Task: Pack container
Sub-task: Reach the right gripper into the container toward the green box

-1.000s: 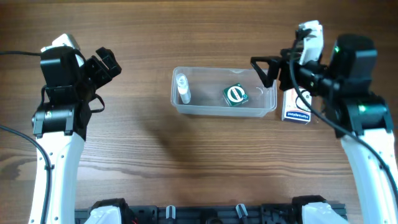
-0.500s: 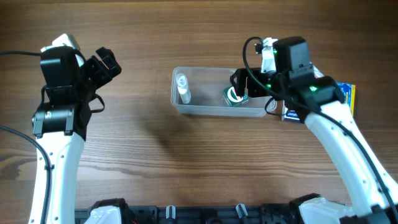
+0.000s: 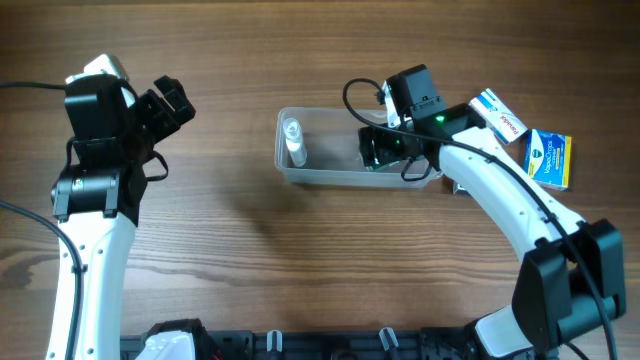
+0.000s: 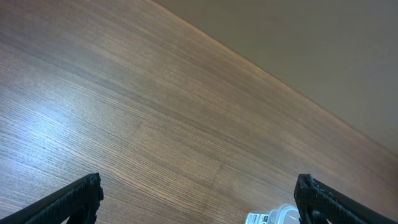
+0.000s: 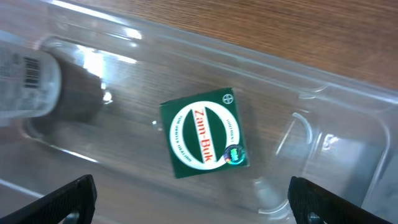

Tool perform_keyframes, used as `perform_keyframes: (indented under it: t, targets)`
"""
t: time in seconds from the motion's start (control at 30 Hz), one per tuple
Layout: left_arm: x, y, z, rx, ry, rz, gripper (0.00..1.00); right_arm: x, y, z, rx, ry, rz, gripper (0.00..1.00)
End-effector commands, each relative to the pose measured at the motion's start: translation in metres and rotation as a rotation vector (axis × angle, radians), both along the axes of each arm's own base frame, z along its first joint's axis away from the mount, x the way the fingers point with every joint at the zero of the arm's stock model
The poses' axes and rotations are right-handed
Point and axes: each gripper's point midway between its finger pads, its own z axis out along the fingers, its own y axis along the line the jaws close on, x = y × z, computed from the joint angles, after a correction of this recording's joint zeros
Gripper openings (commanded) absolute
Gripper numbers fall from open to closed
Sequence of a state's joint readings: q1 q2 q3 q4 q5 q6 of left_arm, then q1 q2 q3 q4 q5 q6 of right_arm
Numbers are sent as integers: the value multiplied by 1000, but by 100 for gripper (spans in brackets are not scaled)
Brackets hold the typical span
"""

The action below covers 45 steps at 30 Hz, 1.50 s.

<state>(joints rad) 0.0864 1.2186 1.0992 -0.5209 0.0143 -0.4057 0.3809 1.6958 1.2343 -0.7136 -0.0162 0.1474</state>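
Container (image 3: 325, 178) sits mid-table (image 3: 300, 260), long side running left to right. Inside it: a white bottle (image 3: 293, 140) standing at the left end, and a green box (image 5: 204, 134) flat on the floor towards the right, label up.

The right gripper (image 3: 378, 152) is over the container, directly above that green box. Its wrist camera shows both fingers spread wide at the frame's lower corners, nothing between them, so it is released. The overhead hides most of the green box under the arm; the wrist view shows it whole.

Three small boxes lie on the table off to the right, outside the container: a white-blue one (image 3: 499, 113), a blue-yellow one (image 3: 550, 160) and one mostly hidden under the arm.

The left gripper (image 3: 170, 103) is far left, well apart from everything, also spread and empty, with bare table beneath it.
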Motion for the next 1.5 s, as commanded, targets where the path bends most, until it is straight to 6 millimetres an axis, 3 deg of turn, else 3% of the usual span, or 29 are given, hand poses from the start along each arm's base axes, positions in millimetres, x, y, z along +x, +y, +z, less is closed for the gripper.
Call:
perform_keyframes:
  t: [0.0, 0.33, 0.6, 0.7, 0.8, 0.97, 1.3, 1.47]
  targets:
    - [2, 0, 3, -2, -8, -7, 100, 13, 2, -16, -69, -14, 67, 99]
    - [2, 0, 3, -2, -8, -7, 100, 24, 13, -49, -75, 0, 93, 100]
    - [2, 0, 3, -2, -8, -7, 100, 19, 10, -79, -102, 71, 95, 97]
    - [2, 0, 3, -2, -8, -7, 100, 17, 9, -80, -104, 78, 93, 82]
    - [1, 0, 2, -2, -5, -7, 100, 15, 9, -81, -102, 87, 77, 79]
    - [1, 0, 2, -2, -5, -7, 100, 14, 8, -81, -101, 92, 71, 61]
    - [1, 0, 2, -2, -4, -7, 100, 8, 5, -81, -113, 123, 60, 61]
    - [0, 0, 1, -3, 1, -7, 100, 12, 8, -65, -84, 147, -24, 61]
